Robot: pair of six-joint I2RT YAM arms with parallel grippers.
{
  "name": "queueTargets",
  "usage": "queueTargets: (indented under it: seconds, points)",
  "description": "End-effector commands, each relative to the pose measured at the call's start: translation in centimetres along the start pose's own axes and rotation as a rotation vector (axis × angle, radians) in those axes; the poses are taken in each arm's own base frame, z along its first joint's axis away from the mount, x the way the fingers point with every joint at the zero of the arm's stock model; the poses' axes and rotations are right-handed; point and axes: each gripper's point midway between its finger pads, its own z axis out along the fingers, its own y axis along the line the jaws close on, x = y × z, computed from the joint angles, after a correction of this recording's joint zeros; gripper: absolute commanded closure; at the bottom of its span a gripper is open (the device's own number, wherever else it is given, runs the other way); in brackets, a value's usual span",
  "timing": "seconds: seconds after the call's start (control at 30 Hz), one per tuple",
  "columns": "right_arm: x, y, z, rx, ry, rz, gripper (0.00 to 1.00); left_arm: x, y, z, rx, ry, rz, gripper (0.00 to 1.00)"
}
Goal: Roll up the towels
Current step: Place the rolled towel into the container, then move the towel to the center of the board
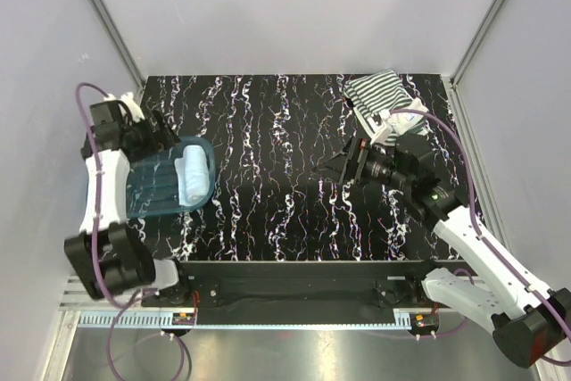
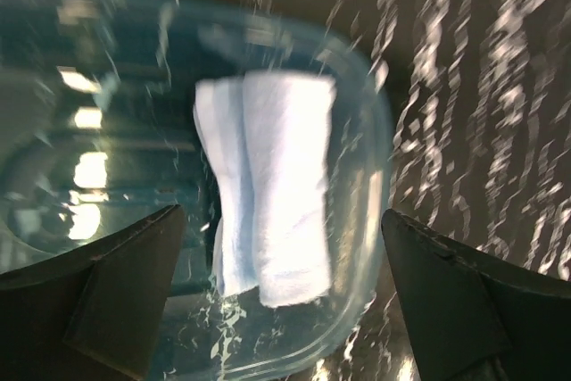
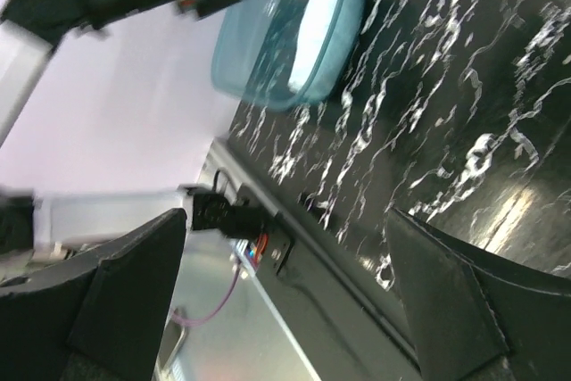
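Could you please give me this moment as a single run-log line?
blue towel: rolled, in tub | striped towel: not rolled, far right corner | left end effector: open above tub | right end effector: open, empty

Your left arm folds up along the left side, and your left pincer tilts downward with its fingers spread wide, gripping nothing. Your right arm reaches forward and leftward, and your right pincer is spread equally wide and empty.

The tabletop is glossy black with white marble veining. The tub is shiny translucent blue plastic, and the light blue towel and striped towel are soft matt cloth.
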Motion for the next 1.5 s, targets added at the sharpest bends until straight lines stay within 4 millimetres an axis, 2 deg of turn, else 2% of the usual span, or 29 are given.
queueTargets:
  seconds: [0.0,0.03,0.07,0.1,0.13,0.17,0.2,0.23,0.27,0.33,0.37,0.43,0.47,0.5,0.53,0.57,0.63,0.67,0.73,0.77,0.83,0.87,1.03,1.1,1.13,1.17,1.27,1.4,1.47]
  points:
    - [-2.8,-0.8,0.2,0.121,-0.067,-0.051,0.0,-4.9,-3.6,-6.4,0.022,-0.231,0.055,0.01]
    - [-4.2,-0.8,0.1,0.158,-0.096,-0.064,0.0,-5.6,-4.8,-7.4,0.053,-0.281,0.062,0.01]
    - [-4.6,-2.8,0.5,0.25,-0.098,-0.049,0.0,-5.2,-7.2,-8.7,0.123,-0.32,0.089,0.01]
    - [-5.3,-3.6,0.5,0.298,-0.11,-0.044,0.0,-5.2,-8.7,-9.5,0.173,-0.349,0.107,0.01]
    - [-7.8,-4.3,0.0,0.363,-0.172,-0.053,0.0,-5.5,-10.3,-10.2,0.226,-0.397,0.12,0.01]
    - [-8.0,-6.5,0.3,0.447,-0.146,-0.021,0.0,-3.9,-12.5,-10.0,0.319,-0.365,0.13,0.01]
    - [-8.9,-7.5,0.2,0.487,-0.153,-0.01,0.0,-3.1,-14.2,-10.9,0.397,-0.361,0.084,0.01]
    - [-10.7,-7.6,-0.2,0.511,-0.18,-0.012,0.0,-2.6,-15.7,-11.1,0.464,-0.356,0.082,0.01]
    - [-11.9,-11.1,-0.8,0.602,-0.18,0.049,0.0,-0.2,-18.3,-10.9,0.567,-0.268,0.103,0.01]
    - [-14.3,-13.2,-1.7,0.653,-0.208,0.09,0.02,3.0,-19.8,-10.5,0.601,-0.149,0.171,0.01]
    - [-15.0,-16.5,-2.9,0.735,-0.212,0.151,0.02,5.2,-21.1,-10.4,0.615,-0.087,0.229,0.01]
    - [-16.5,-19.6,-4.6,0.826,-0.249,0.184,0.04,8.0,-20.9,-9.1,0.594,-0.001,0.285,0.01]
    - [-16.2,-22.2,-5.0,0.891,-0.228,0.229,0.05,9.5,-21.4,-9.0,0.619,0.036,0.309,0.01]
    - [-17.0,-24.4,-6.6,0.945,-0.256,0.263,0.06,10.5,-21.3,-8.7,0.635,0.064,0.331,0.01]
    - [-17.5,-25.6,-7.0,0.97,-0.259,0.271,0.09,12.2,-20.6,-7.8,0.631,0.11,0.338,0.01]
    - [-17.1,-28.1,-7.1,1.014,-0.232,0.307,0.11,12.9,-20.2,-7.2,0.613,0.119,0.354,0.01]
    - [-18.2,-30.5,-8.2,1.056,-0.253,0.34,0.15,14.0,-18.8,-6.1,0.566,0.142,0.383,0.01]
    - [-17.9,-32.5,-8.0,1.082,-0.236,0.365,0.16,14.9,-17.9,-5.3,0.535,0.164,0.386,0.01]
    - [-19.3,-33.9,-8.4,1.099,-0.259,0.366,0.18,15.4,-16.7,-4.2,0.486,0.172,0.4,0.01]
    - [-19.1,-35.5,-8.0,1.109,-0.243,0.384,0.2,15.7,-16.4,-3.9,0.472,0.179,0.397,0.01]
    - [-20.2,-36.4,-7.6,1.105,-0.25,0.385,0.22,15.6,-16.4,-3.6,0.464,0.188,0.399,0.01]
    - [-19.8,-37.8,-7.0,1.108,-0.231,0.404,0.25,15.4,-16.3,-3.5,0.458,0.185,0.4,0.01]
    - [-21.2,-40.4,-5.0,1.075,-0.248,0.421,0.3,15.2,-15.9,-2.9,0.422,0.192,0.403,0.01]
    - [-20.8,-41.9,-4.3,1.077,-0.232,0.434,0.32,15.1,-15.9,-2.9,0.417,0.186,0.404,0.01]
    - [-21.5,-42.1,-4.2,1.077,-0.243,0.428,0.33,15.2,-15.8,-2.9,0.415,0.187,0.404,0.01]
    - [-20.9,-43.1,-3.9,1.089,-0.225,0.44,0.33,15.1,-15.8,-2.9,0.414,0.183,0.405,0.01]
    - [-21.2,-44.2,-3.3,1.086,-0.224,0.444,0.37,15.2,-15.7,-2.7,0.407,0.191,0.403,0.01]
    - [-21.6,-44.7,-2.5,1.055,-0.236,0.455,0.52,15.3,-15.5,-2.4,0.397,0.202,0.399,0.01]
    - [-21.8,-44.5,-2.2,1.039,-0.242,0.453,0.72,15.2,-15.5,-2.3,0.391,0.201,0.401,0.01]
